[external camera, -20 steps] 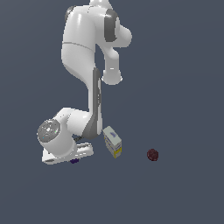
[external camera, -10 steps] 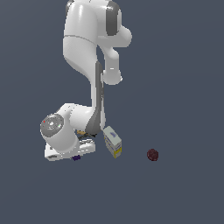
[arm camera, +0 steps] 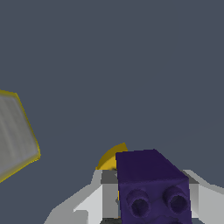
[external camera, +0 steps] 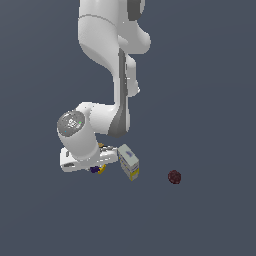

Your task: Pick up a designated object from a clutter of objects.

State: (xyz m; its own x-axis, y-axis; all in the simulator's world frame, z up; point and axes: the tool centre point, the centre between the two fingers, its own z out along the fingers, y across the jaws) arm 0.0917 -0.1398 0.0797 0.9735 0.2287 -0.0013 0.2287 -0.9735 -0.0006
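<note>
Arm folded low so as to bring the gripper (external camera: 96,168) down among the clutter. White-and-yellow carton (external camera: 128,161) at 3 o'clock of the gripper, dark red ball (external camera: 174,176) farther out. Purple block (arm camera: 153,188) between the fingers (arm camera: 89,203), apparently pinched; yellow block (arm camera: 111,158) just behind.

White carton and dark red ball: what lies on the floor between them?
Nothing; the exterior view shows bare floor between the white carton and the dark red ball.
</note>
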